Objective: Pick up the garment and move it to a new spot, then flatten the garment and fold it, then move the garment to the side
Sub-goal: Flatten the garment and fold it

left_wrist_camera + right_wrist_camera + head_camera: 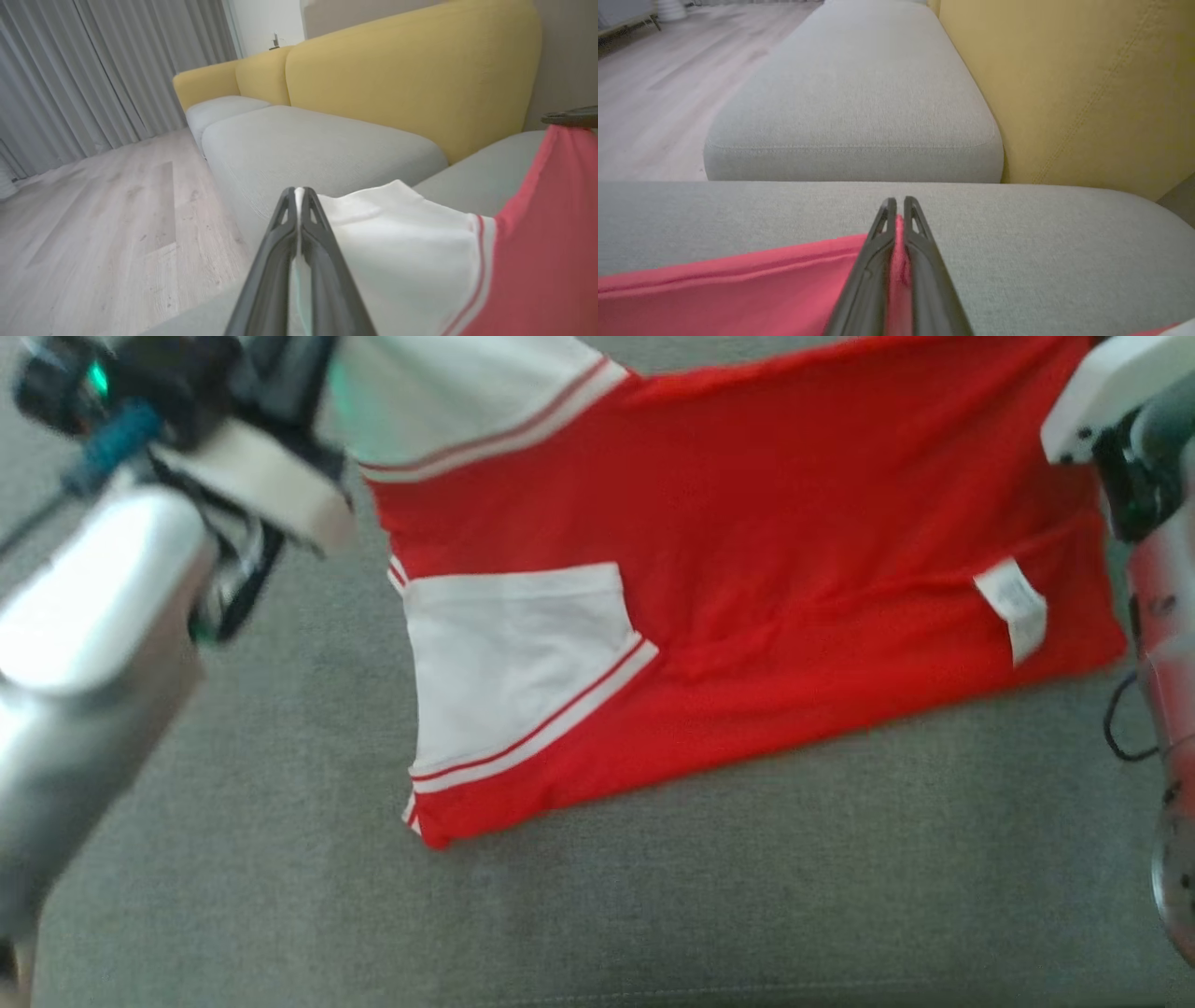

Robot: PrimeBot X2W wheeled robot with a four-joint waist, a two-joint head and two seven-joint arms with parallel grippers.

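The head view looks down on the red short-sleeved garment with white, red-striped sleeves [766,569]. It is spread over the grey fabric sofa seat cushion [653,896], with one white sleeve [504,653] folded across its front and a small white label [1013,607] near the opposite edge. The pale left forearm [84,616] sits at the upper left and the right arm [1158,597] at the upper right, but their fingertips are not clear here. Whether the near hem rests on the cushion or hangs just above it cannot be told.

The wrist views give the grips. In the left wrist view, the left gripper [299,193] has its two dark fingers pressed together on the edge of the white sleeve cloth. In the right wrist view, the right gripper [899,205] pinches a ridge of red cloth between its fingers, and the fabric runs off to that view's left.

The left wrist view also shows the dark tip of the right gripper at its right edge, on top of the red cloth. Around it are the mustard-yellow sofa backrest [411,79], further grey cushions, the pale wood floor [93,224] and grey pleated curtains [93,70].
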